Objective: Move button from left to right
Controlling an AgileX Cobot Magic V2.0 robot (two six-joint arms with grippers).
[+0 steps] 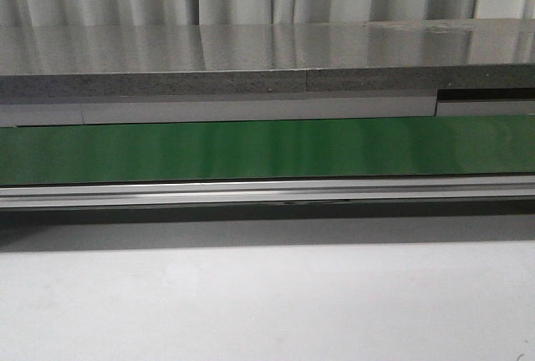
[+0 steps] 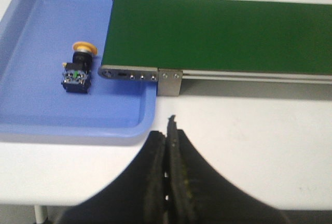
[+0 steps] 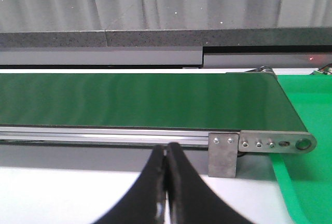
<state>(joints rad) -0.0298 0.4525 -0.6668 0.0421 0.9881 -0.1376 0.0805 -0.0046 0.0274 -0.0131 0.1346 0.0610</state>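
The button point(image 2: 78, 71), a black body with a round yellow-orange cap and a tiny green mark, lies on its side in the blue tray point(image 2: 31, 115), just off the end of the green conveyor belt point(image 2: 218, 32). My left gripper point(image 2: 167, 133) is shut and empty over the white table, close to the tray's near corner and apart from the button. My right gripper point(image 3: 166, 151) is shut and empty in front of the belt's other end point(image 3: 155, 99). No gripper or button shows in the front view.
The belt point(image 1: 267, 148) runs across the front view with an aluminium rail point(image 1: 267, 192) below it and a grey stone shelf point(image 1: 251, 60) behind. A green tray point(image 3: 306, 182) lies at the belt's right end. A metal bracket point(image 3: 223, 154) stands near my right gripper.
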